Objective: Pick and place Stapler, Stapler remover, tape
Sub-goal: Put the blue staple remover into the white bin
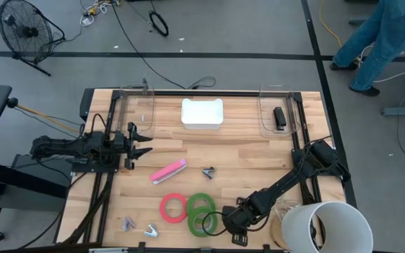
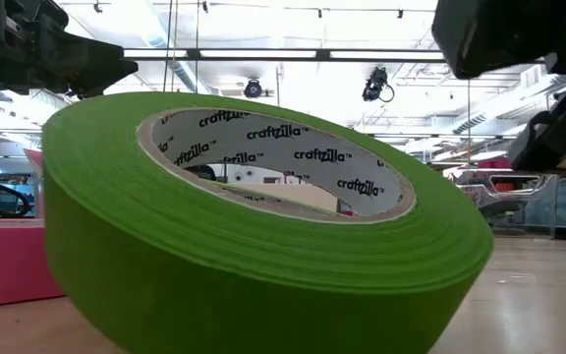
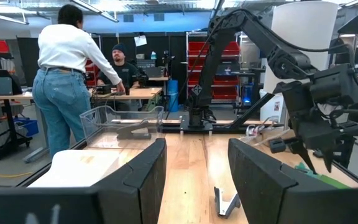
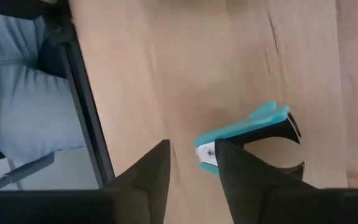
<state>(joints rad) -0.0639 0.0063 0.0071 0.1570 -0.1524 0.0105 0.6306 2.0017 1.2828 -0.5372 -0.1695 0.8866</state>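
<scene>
At the front edge of the desk (image 4: 229, 50), just beside the green tape (image 1: 202, 222), the right pincer (image 4: 191, 186) stands open over a teal staple remover (image 4: 247, 127) lying flat. Only the remover's hinge end lies between the jaws; its body runs off past one finger. Judgement: centre on the body and square the wrist across it before closing, or it may pivot out. The left pincer (image 1: 138, 144) hangs open and empty at the desk's left side.

Three tape rolls (image 1: 188, 209) lie between stapler (image 1: 168, 171) and right tool (image 1: 228, 226).
</scene>
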